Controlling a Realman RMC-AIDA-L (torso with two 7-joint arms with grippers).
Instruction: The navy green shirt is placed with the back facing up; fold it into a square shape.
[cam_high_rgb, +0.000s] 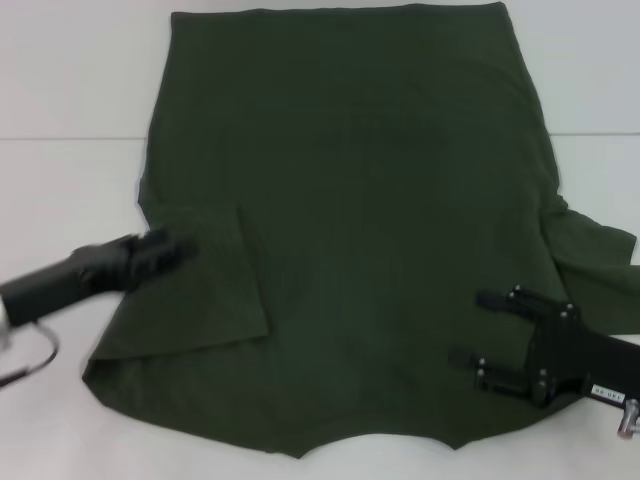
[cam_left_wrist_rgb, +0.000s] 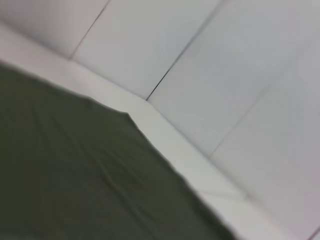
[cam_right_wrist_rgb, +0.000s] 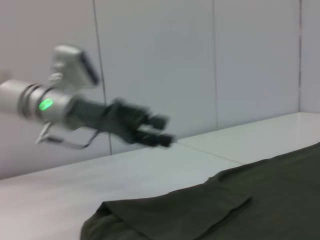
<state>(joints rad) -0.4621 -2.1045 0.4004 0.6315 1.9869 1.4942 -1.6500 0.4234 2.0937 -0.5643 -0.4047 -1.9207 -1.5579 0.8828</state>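
The shirt (cam_high_rgb: 380, 230) is spread flat on the white tabletop (cam_high_rgb: 70, 70), taking up most of the middle of the head view. Long axis runs straight away from the robot: straight hem at the far edge, collar end nearest the robot, where the near edge dips into a shallow curve. Plain dark olive cloth, matte and soft looking, only faint wrinkles, no lettering showing. The sleeve on the robot's left is folded in over the body, making a flat flap with a crisp straight edge. The sleeve on the right sticks out to the side and is a bit rumpled.

Left end effector (cam_high_rgb: 172, 248) sits over the shirt's left edge, right at the top of that folded sleeve. In the right wrist view it (cam_right_wrist_rgb: 161, 131) hangs above the tabletop with its two stubby black fingers a little apart and nothing between them, so it's clear of the cloth.

Right end effector (cam_high_rgb: 482, 330) is over the near right part of the shirt, pointing toward the middle. Its two black fingers are spread well apart, nothing gripped; can't tell whether they touch the fabric.

The left wrist view just shows the olive cloth (cam_left_wrist_rgb: 75, 175) against the white tabletop (cam_left_wrist_rgb: 165, 130) and pale wall panels (cam_left_wrist_rgb: 225, 65).
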